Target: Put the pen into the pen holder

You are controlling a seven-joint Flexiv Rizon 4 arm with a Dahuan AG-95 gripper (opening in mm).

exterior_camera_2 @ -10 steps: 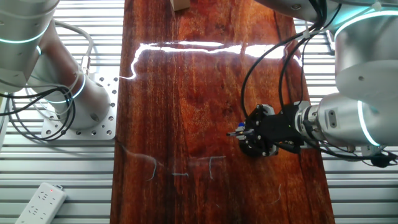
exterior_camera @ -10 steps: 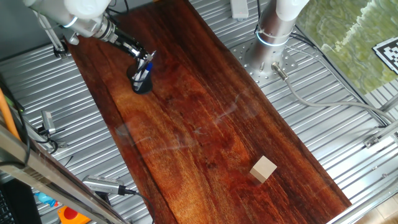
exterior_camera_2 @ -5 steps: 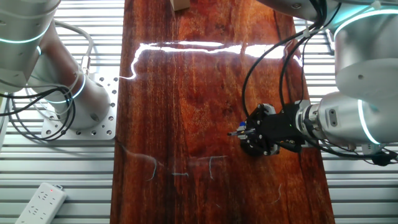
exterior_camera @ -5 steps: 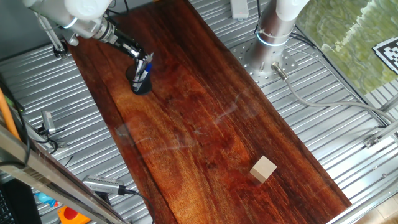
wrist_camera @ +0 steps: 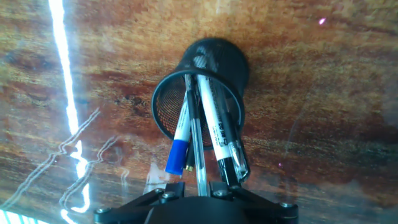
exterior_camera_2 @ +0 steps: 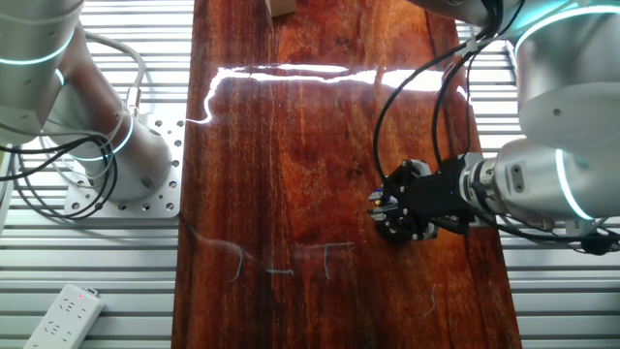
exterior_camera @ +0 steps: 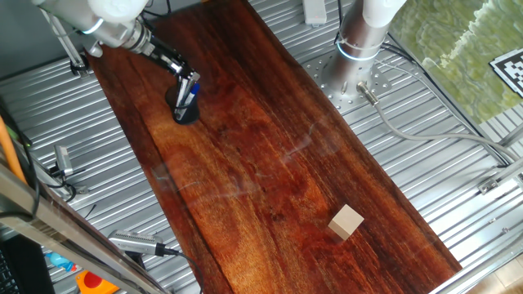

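Observation:
The pen holder (wrist_camera: pixel 200 87), a round black mesh cup, stands on the dark wooden table (exterior_camera: pixel 270 155) near its far left corner (exterior_camera: pixel 185 113). The slim grey pen (wrist_camera: pixel 197 134) stands with its lower end in the cup, beside a blue-tipped pen (wrist_camera: pixel 177 152) and a white pen with a black cap (wrist_camera: pixel 214 127). My gripper (wrist_camera: pixel 196 188) is just above the cup, with the pen's upper end between its jaws. A strip of table shows between the pen and the left finger (wrist_camera: pixel 169 188). In the other fixed view my gripper (exterior_camera_2: pixel 381 204) hides most of the cup.
A tan wooden block (exterior_camera: pixel 346 221) lies near the table's front right and also shows in the other fixed view (exterior_camera_2: pixel 282 7). A second arm's base (exterior_camera: pixel 359 37) stands beside the table. A metal cylinder with a cable (exterior_camera: pixel 135 242) and a power strip (exterior_camera_2: pixel 63 315) lie off the table.
My gripper has stayed in place over the cup, and the pen stands in it. The block has not moved.

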